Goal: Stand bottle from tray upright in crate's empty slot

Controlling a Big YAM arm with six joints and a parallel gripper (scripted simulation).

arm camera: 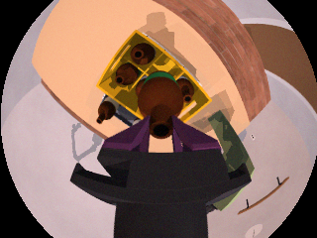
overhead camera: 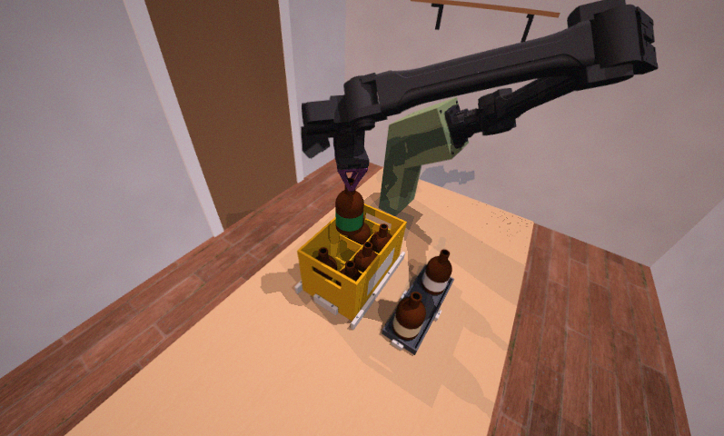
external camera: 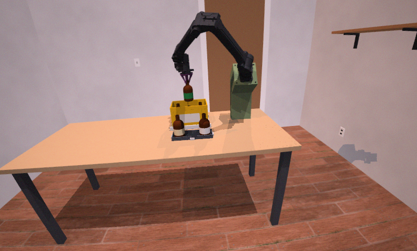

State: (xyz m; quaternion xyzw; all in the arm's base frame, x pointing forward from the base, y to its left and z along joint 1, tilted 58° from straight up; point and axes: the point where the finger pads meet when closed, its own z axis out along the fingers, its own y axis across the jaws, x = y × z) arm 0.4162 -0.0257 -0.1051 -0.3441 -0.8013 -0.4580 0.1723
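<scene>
One bottle in hand: the pincer (overhead camera: 351,183) pinches the neck of the green-label bottle (overhead camera: 350,212), which hangs upright over the yellow crate (overhead camera: 330,281).
Free slot: seems the middle one of the row away from the tray.
Good lowering: go straight down, keep the bottle vertical, avoid the dividers.
Release: only when the base stands.
Tray (overhead camera: 393,331): two bottles remain.

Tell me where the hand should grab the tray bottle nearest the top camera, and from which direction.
Grip the narrow neck of that cream-labelled bottle, coming straight down from above. It stands upright on the tray, so the neck is the slimmest, most exposed part, while the body looks wide for the fingers. The hand holds the green-labelled bottle the same way now.
</scene>
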